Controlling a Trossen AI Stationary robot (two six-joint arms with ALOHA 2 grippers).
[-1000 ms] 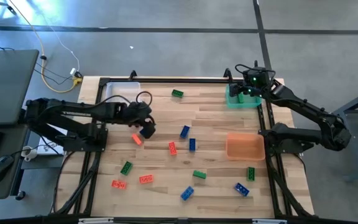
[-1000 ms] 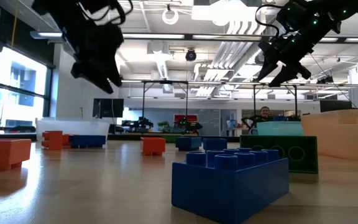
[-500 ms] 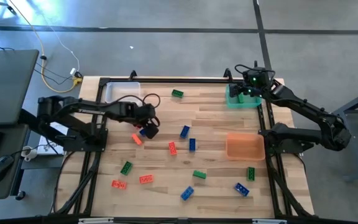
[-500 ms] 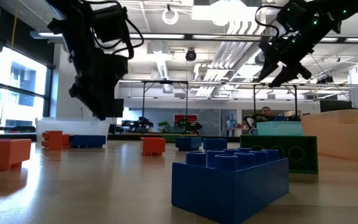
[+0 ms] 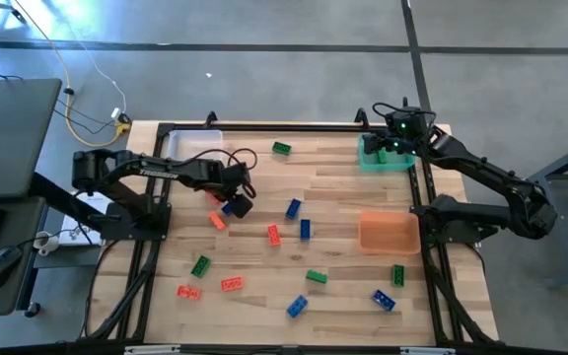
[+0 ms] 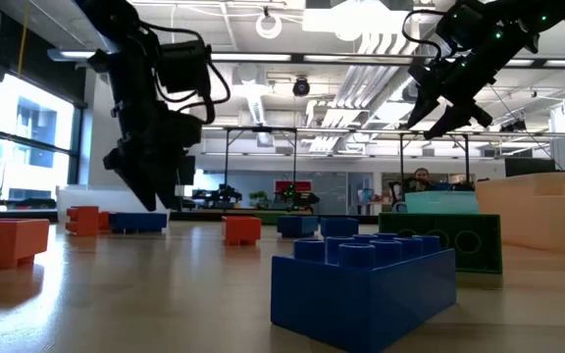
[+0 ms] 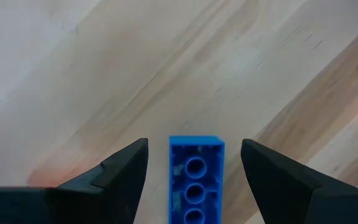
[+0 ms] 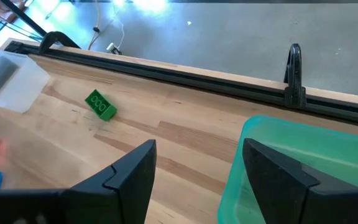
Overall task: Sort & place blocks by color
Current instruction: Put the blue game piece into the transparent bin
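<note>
Red-orange, blue and green blocks lie scattered on the wooden table [image 5: 333, 197]. My left gripper [image 7: 194, 146] hangs open, pointing steeply down, just above one blue block [image 7: 195, 180] that lies flat on the table. Its fingers stand on either side of the block's long sides with a gap on each side. In the low view this gripper [image 6: 155, 201] is a little above that block [image 6: 137, 223]. A red-orange block [image 5: 217, 221] lies close by. My right gripper [image 5: 394, 148] waits open and empty over the green bin [image 5: 373, 163] at the far right.
A clear bin [image 5: 193, 145] stands at the far left and an orange bin [image 5: 389, 233] at the right edge. A green block [image 8: 100, 104] lies near the far rail. More blocks [image 5: 297, 306] lie toward the near edge, and two blue ones [image 5: 293, 208] sit mid-table.
My left gripper has come down toward the blue block and tipped more steeply downward, its fingers staying open. The blocks have not moved.
</note>
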